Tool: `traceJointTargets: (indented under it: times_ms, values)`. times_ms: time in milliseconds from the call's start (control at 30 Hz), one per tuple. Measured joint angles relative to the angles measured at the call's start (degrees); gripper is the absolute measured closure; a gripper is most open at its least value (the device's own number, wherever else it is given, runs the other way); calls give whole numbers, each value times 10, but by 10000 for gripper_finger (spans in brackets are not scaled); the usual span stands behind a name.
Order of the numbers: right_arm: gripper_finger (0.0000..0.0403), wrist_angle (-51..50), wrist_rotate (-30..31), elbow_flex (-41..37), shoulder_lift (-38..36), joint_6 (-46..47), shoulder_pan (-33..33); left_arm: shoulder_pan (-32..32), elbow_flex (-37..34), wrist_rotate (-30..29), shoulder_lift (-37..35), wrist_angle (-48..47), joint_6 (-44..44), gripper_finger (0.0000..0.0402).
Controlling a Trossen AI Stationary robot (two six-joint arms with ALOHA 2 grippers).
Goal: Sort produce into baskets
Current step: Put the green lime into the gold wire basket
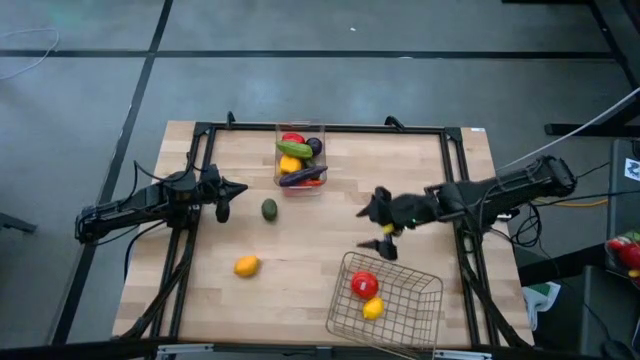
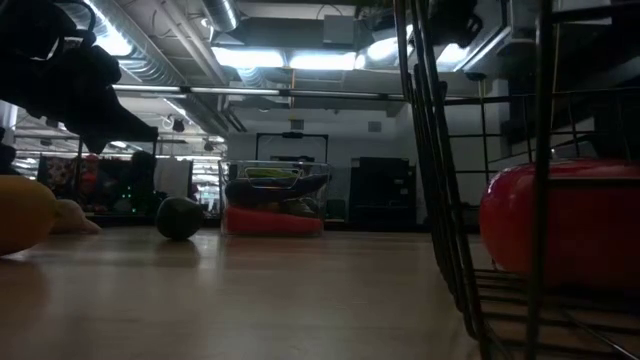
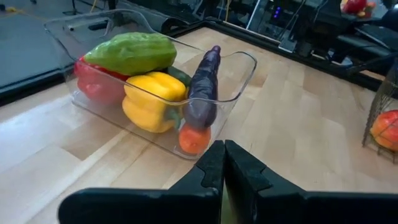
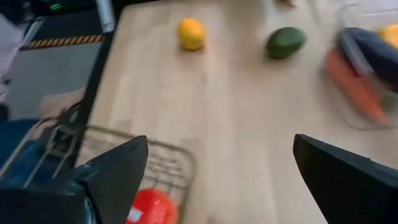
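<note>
Produce is split three ways across my table. Starting at the left, my left gripper [image 1: 240,188] hangs over the left side of the table [image 1: 320,255] with its fingers clenched together on nothing, its tips aimed toward the clear plastic bin [image 1: 300,158]. Near of it and a little right, an orange-yellow round fruit [image 1: 246,265] lies loose on the wood. Just right of the gripper's tips a dark green avocado [image 1: 269,209] also sits loose, near the bin but apart from it.

That bin stands at the far middle of the table. From the left wrist camera I see in it a light green vegetable [image 3: 132,52] on top, a red piece [image 3: 94,83] beneath it, a yellow bell pepper [image 3: 152,101], a purple eggplant [image 3: 204,86] leaning on the rim, and a small orange-red piece [image 3: 193,139] at the bottom.

Right of centre, my right gripper [image 1: 380,230] hovers with its fingers spread wide and empty, just beyond the far edge of the wire-mesh basket [image 1: 400,318]. The basket sits at the near right and holds a red tomato [image 1: 364,285] and a small yellow fruit [image 1: 373,309], touching.
</note>
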Motion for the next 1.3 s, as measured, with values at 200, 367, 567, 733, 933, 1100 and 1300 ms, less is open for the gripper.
traceJointTargets:
  times_ms: [200, 367, 567, 733, 933, 1100, 1300]
  values:
    - [6, 0, 0, 0, 0, 0, -57, 0, 0, -13, 0, 1, -21, 377]
    - [6, 0, 0, 0, 0, -11, -88, 0, 0, -16, 0, 6, -71, 308]
    - [6, 0, 0, 0, 0, -27, -103, 0, 0, -12, 0, 45, -140, 215]
    - [6, 0, -1, 0, 0, -27, -102, 0, 0, -2, 2, 91, -176, 162]
    - [6, 0, -1, 0, 0, -27, -102, -13, 0, 22, 34, 157, -213, 136]
    - [6, 1, -1, 0, 0, -41, -102, -32, 0, 22, 98, 287, -209, 135]
    - [6, 1, -1, 0, 0, -43, -102, -46, 39, 23, 197, 336, -212, 135]
